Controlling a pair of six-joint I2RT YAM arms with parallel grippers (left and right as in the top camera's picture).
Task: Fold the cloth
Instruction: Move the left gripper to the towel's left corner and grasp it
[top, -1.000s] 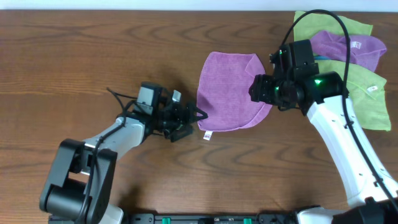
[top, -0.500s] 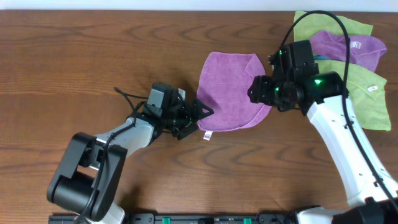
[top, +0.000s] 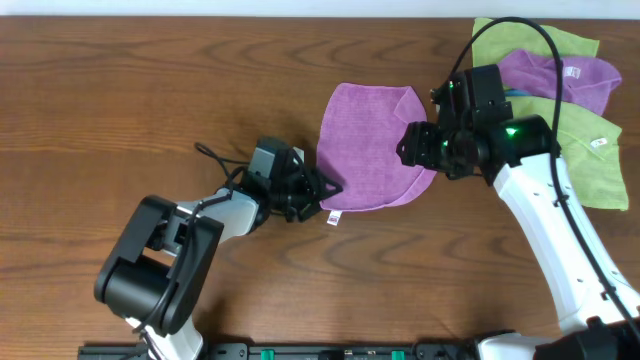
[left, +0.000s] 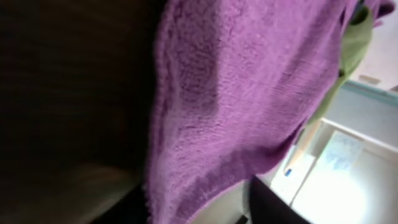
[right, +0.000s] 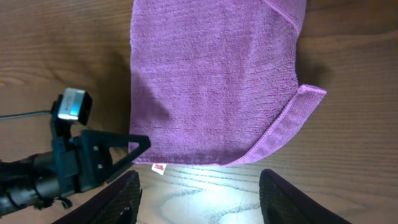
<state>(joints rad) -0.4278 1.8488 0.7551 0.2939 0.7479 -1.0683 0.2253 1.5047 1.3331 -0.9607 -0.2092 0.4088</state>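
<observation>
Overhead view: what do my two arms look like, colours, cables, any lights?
Left arm: white link between bulky black joints, thin black cable looping near the wrist. Right arm: long white link, black wrist housing with a green light, thick black cable arcing above it.

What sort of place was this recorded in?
Probably a robotics lab bench: a wood-grain table, one purple cloth laid out, spare green and purple cloths stacked at the corner.

Table (top: 120, 100): was dark wood.
Green cloths (top: 600, 165): lay overlapped at far right.
Second purple cloth (top: 555, 72): rested on them.
</observation>
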